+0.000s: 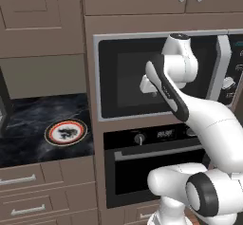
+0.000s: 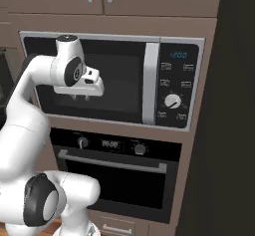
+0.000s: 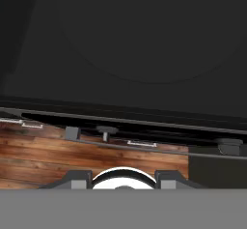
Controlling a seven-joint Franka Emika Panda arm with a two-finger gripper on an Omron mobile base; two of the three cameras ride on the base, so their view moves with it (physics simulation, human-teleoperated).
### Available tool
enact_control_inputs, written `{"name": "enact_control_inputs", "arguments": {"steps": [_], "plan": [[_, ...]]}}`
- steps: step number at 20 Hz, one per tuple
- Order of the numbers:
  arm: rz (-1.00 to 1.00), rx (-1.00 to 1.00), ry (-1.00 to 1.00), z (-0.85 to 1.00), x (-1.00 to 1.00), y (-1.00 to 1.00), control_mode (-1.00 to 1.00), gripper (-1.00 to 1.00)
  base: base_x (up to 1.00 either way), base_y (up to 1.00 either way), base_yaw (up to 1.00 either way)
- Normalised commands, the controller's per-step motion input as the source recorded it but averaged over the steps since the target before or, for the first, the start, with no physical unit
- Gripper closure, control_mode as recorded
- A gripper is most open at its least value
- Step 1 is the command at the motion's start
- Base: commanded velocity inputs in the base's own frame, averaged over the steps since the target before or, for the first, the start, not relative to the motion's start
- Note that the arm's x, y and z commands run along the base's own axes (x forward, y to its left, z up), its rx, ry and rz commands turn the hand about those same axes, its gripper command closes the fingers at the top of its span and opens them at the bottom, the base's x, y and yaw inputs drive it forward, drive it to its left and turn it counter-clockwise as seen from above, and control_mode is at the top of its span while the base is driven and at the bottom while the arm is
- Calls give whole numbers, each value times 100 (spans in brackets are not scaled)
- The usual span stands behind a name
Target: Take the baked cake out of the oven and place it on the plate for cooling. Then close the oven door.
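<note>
Right base view: the gripper [image 2: 82,97] hangs left of centre, before the microwave [image 2: 114,78]; whether it is clenched, I cannot tell. Below, the oven door [image 2: 119,180] is closed. Left base view: the plate [image 1: 66,132] sits centre-left on the counter [image 1: 28,124].

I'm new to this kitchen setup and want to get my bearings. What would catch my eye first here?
The white arm reaches up in front of the silver-framed microwave, its gripper pointing down at the microwave's dark window. Below sits the black oven, its door shut behind a silver bar handle. To the left, a red-rimmed plate lies on the dark marble counter.
</note>
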Motion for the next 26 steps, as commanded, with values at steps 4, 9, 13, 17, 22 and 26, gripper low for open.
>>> {"name": "enact_control_inputs", "arguments": {"steps": [4, 9, 13, 17, 22, 26], "plan": [[0, 0, 0, 0, 0, 0, 100, -100, -17, 0, 0], [0, 0, 0, 0, 0, 0, 100, -100, -89, 2, -1], [0, 0, 0, 0, 0, 0, 100, -100, -73, 14, -9], [0, 0, 0, 0, 0, 0, 100, -100, -10, 37, -35], [0, 0, 0, 0, 0, 0, 100, -100, 11, 73, -56], [0, 0, 0, 0, 0, 0, 100, -100, 24, 81, -61]]}}
